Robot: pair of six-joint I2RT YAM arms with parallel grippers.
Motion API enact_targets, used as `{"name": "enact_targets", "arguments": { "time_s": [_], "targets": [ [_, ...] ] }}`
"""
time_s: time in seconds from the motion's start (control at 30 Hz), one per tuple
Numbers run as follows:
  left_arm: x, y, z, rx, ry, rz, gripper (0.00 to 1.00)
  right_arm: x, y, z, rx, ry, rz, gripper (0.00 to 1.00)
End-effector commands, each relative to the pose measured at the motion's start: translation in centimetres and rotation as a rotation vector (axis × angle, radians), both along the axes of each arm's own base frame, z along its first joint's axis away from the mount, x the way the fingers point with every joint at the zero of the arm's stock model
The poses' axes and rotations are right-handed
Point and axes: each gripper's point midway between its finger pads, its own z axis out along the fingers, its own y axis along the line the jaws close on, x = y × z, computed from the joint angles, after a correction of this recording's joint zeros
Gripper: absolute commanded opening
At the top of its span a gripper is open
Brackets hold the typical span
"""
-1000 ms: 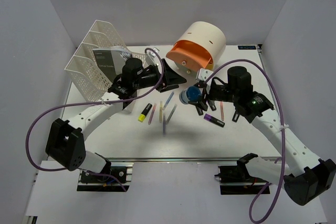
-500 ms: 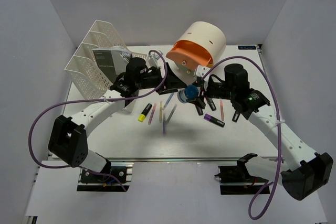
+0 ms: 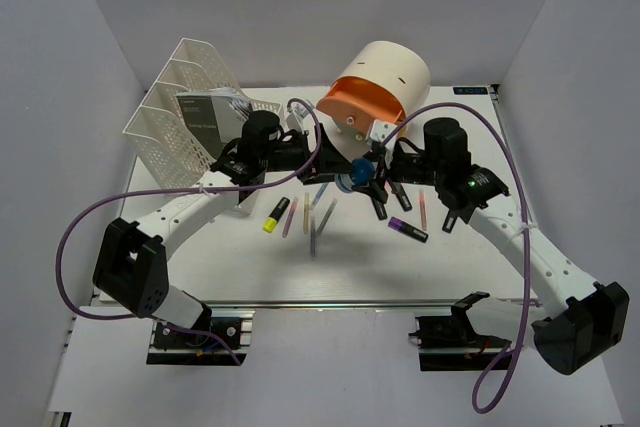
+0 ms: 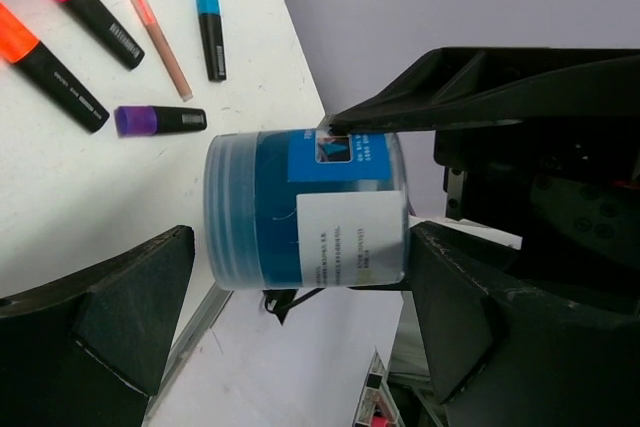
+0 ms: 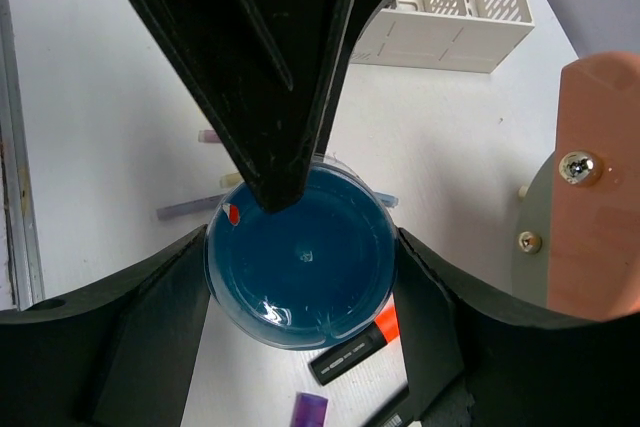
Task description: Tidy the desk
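jar (image 4: 305, 209), one; desk (image 3: 350, 267), one

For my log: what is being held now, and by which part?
The right gripper holds the blue tub by its round side wall. The open left gripper straddles its ends, a gap showing.

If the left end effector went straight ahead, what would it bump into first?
Probably the blue jar, gripped by the right end effector; it sits right between the left end effector's open fingers.
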Motion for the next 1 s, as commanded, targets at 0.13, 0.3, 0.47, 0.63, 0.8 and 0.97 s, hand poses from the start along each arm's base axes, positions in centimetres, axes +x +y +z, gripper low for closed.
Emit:
{"name": "enact_targets", "arguments": {
  "time_s": [0.13,0.3,0.47,0.63,0.8,0.97],
  "targets": [
    [-0.7,-0.4,0.2,0.017,-0.009,-0.044,0.97,1.1,1.0,5.1,0.097,-0.126,0.014,0.0],
    [-0.4,-0.5,0.2,0.018,-0.008,-0.044,0.96,1.0,1.2,4.5,0.093,-0.111,0.025,0.0],
    [0.0,-0.8,0.3,0.017,0.0,-0.042,0.95,0.8,1.4,4.4,0.102,-0.102,0.032,0.0],
    [0.0,-1.2,0.6,0.014,-0.004,-0.051,0.95,0.8,1.5,4.0,0.099,-0.094,0.036,0.0],
    [0.3,-1.3,0.3,0.021,-0.003,-0.04,0.91,0.8,1.6,3.7,0.101,-0.085,0.037,0.0],
    [0.2,-1.7,-0.1,0.025,0.0,-0.045,0.63,0.8,1.5,3.3,0.099,-0.076,0.03,0.12]
  ]
}}
